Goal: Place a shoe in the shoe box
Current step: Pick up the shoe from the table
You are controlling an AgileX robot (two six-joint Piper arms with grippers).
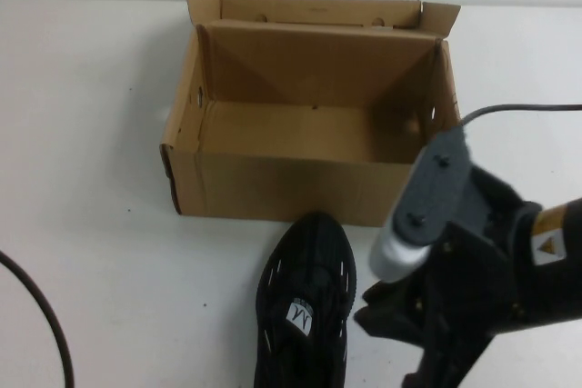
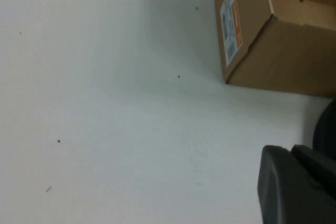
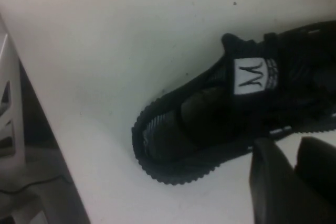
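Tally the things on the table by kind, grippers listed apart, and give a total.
Shoes: 1, the shoe, on the table just outside the box
Boxes: 1, the box, top open, nothing seen inside
Total things: 2
Grippers: 2, the right gripper beside the shoe; the left gripper high over bare table, jaws shut

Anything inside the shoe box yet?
No: the shoe box shows a bare cardboard floor, though its near wall hides the front strip. The shoe sits on the table before it, the right gripper beside it. The left gripper is parked, shut.
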